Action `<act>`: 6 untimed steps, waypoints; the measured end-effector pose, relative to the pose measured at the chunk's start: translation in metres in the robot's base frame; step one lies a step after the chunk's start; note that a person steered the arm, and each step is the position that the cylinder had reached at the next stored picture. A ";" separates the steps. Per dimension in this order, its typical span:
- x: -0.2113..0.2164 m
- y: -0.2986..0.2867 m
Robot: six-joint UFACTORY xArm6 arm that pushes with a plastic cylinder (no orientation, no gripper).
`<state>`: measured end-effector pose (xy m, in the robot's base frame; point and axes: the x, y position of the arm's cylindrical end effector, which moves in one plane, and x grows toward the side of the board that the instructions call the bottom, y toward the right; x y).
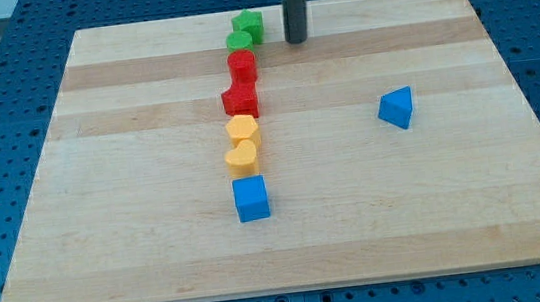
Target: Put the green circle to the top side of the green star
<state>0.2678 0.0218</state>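
The green star lies near the board's top edge, a little left of centre. The green circle sits just below and left of it, touching it. My tip is on the board to the right of both green blocks, about a block's width clear of the star, level with the circle. It touches no block.
Below the green circle a column runs down the view: a red block, a red star-like block, two yellow blocks and a blue cube. A blue triangle lies alone at the right. The wooden board rests on a blue perforated table.
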 end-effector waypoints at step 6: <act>0.099 0.093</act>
